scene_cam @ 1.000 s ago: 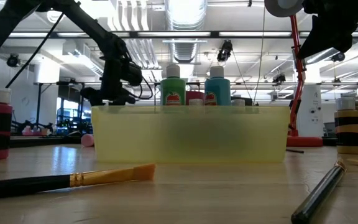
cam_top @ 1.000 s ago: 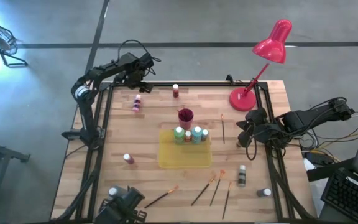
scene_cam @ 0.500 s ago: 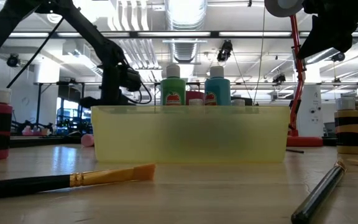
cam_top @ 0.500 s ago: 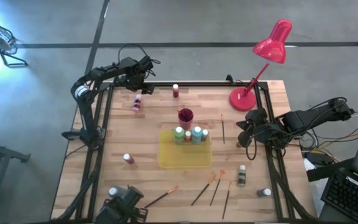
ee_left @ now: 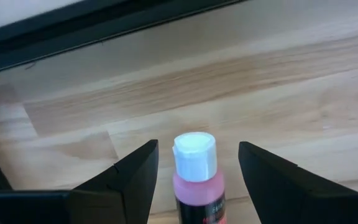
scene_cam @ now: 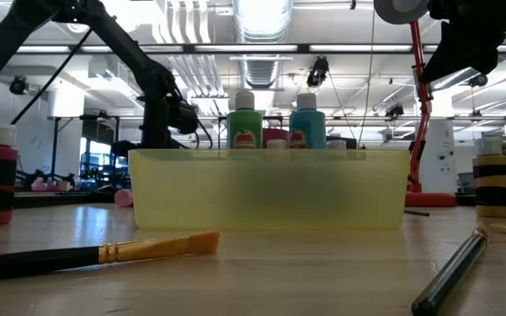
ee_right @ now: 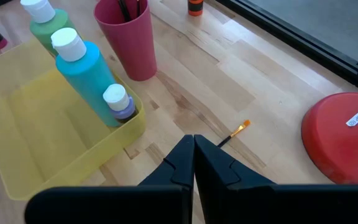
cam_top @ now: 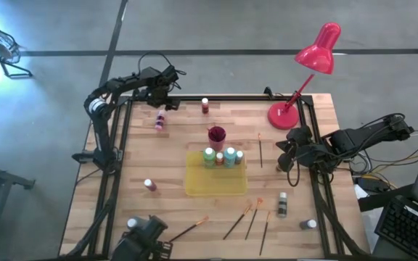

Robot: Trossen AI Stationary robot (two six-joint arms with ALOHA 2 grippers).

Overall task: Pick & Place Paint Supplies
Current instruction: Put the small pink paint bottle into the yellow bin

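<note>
A pink paint bottle with a white cap (cam_top: 160, 120) lies on its side near the table's far left corner. My left gripper (cam_top: 167, 104) hovers over it, open. In the left wrist view its fingers flank the cap (ee_left: 195, 155) with a gap on each side (ee_left: 197, 149). The yellow tray (cam_top: 194, 185) holds green and light blue bottles (cam_top: 230, 156) plus smaller ones. More bottles stand at the far edge (cam_top: 205, 106), the left (cam_top: 149, 185) and the near right (cam_top: 282, 204). Several orange-tipped brushes lie near the front (cam_top: 236, 221). My right gripper (cam_top: 287, 150) is shut and waits at the table's right side (ee_right: 194, 140).
A magenta cup with brushes in it (cam_top: 216, 135) stands just beyond the tray. The red lamp's base (cam_top: 283, 115) sits at the far right, close to my right gripper. One brush (cam_top: 260, 149) lies between tray and right arm. A black frame rail (ee_left: 104, 25) runs just beyond the pink bottle.
My left gripper has tipped and come down toward the pink bottle at the table's far left. In the low view it has sunk out of sight behind the tray. Nothing on the table has moved.
</note>
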